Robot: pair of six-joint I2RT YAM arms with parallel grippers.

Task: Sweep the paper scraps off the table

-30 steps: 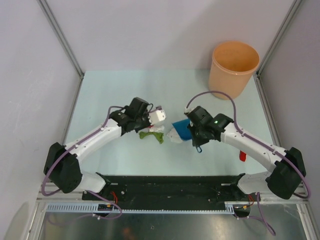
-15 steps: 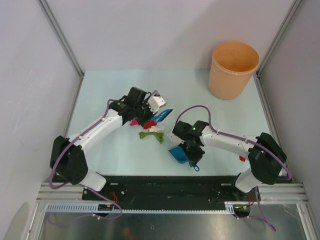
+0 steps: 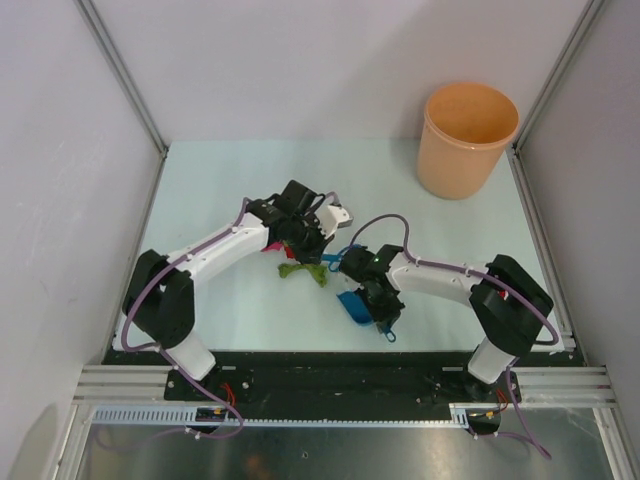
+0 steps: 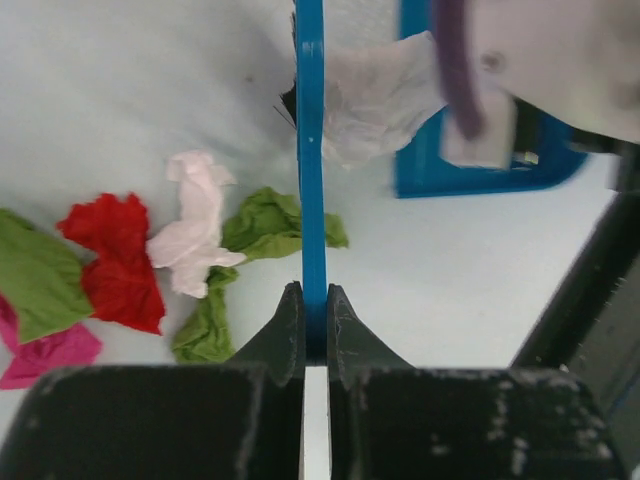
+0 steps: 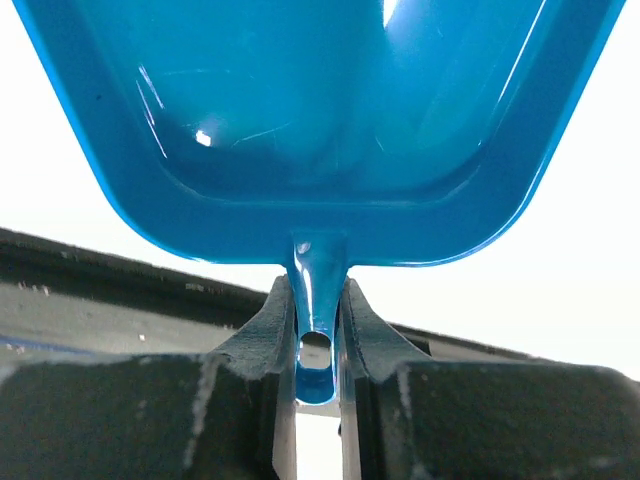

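- Right gripper (image 5: 318, 300): fingers clamped on the handle of the blue dustpan (image 3: 356, 306), at 6 o'clock of the table (image 3: 200, 190), near its front edge.
- Paper scraps (image 4: 115, 262): red, pink, green and pale wads, clustered just off centre toward 8 o'clock. One white wad (image 4: 375, 95) lies at the dustpan's edge.
- Left gripper (image 4: 314, 305): closed tight on a thin blue tool (image 4: 311, 150), seen edge-on, just beside the white wad.
- Orange bin (image 3: 467, 135): upright, far corner at 2 o'clock.

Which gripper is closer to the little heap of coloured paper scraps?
Left. The left gripper is right beside the paper scraps; the right gripper, holding the blue dustpan, sits further off to their right.
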